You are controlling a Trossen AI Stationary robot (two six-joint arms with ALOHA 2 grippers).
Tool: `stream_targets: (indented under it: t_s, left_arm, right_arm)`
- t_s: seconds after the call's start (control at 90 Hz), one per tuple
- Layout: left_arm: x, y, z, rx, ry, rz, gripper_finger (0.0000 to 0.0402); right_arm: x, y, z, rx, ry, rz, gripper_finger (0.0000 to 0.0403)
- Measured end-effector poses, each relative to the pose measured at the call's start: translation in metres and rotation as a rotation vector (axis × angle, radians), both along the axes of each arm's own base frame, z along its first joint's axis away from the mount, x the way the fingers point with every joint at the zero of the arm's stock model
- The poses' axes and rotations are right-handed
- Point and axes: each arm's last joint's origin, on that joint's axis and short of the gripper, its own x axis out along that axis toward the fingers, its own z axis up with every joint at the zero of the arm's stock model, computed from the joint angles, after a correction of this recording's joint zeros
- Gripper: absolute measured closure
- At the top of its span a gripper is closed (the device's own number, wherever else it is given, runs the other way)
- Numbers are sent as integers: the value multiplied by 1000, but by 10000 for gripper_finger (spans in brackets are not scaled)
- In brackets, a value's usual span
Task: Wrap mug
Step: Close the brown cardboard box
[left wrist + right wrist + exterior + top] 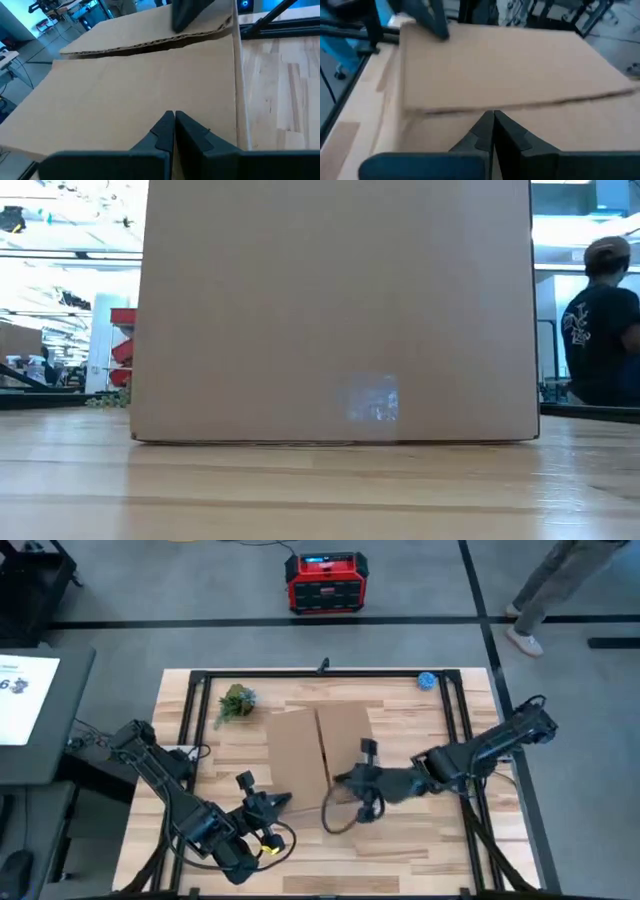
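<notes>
The wooden worktop (420, 840) carries a brown cardboard box (320, 752) near its middle, with two flaps meeting along a centre seam; in the low view its plain side (335, 310) fills most of the picture. No mug shows in any view. The right arm reaches in from the right edge, and the right claw (360, 780) sits at the box's near right corner, its fingers (512, 132) pressed together with nothing between them. The left claw (268, 802) lies just off the box's near left corner, fingers (162, 132) also closed on nothing. A small green plant (235, 702) stands left of the box, and a blue object (427, 681) rests at the far right corner.
</notes>
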Motion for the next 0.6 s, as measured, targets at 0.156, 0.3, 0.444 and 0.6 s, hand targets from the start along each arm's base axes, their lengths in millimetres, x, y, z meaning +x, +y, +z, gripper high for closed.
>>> stream_targets:
  t_s: [0.156, 0.3, 0.444, 0.6]
  left_arm:
    - [1, 0, 0, -3, -8, 2, 402]
    - [2, 1, 1, 1, -11, 4, 402]
    - [2, 2, 2, 15, -18, 12, 401]
    - [-6, -9, 9, 36, -52, -13, 401]
  right_arm:
    - [13, -26, -2, 74, -1, 26, 403]
    - [33, -41, -20, 125, 37, 47, 403]
    - [51, -53, -38, 143, 48, 30, 403]
    - [53, -69, -41, 163, 55, -89, 403]
